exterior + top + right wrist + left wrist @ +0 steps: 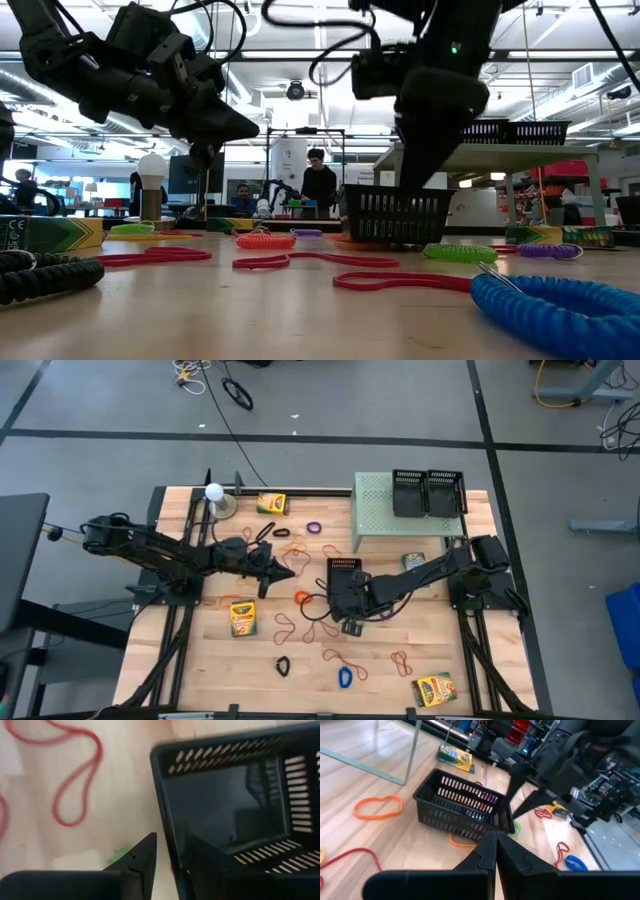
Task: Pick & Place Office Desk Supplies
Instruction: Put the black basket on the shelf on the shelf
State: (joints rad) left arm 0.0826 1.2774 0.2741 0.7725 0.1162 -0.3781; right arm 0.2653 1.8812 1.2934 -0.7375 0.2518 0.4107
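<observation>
Straddling one wall of the black mesh tray, the right hand has a finger inside and a finger outside, as the right wrist view shows; you cannot tell from these pictures whether the fingers are pinching the wall or only set around it.

- Black mesh tray: mid-surface, resting flat on the wood, just near of the pale green shelf. Two more trays stand on that shelf.
- Left hand: fingers clenched together, holding nothing, hovering above the surface just left of the tray, tips pointing at it.
- Rubber-band loops: an orange one and a red one lie close around the tray; a green one beside it.
- Crayon boxes: scattered, well apart from the tray.

Risks for you to weigh:
- A grip on one thin wall is off-centre; the tray likely tilts or twists out when lifted.
- Loops near the tray could snag on it and drag along.
- The left hand sits close; a sideways carry may clip it.
- The shelf edge is near; a low lift could knock it.
</observation>
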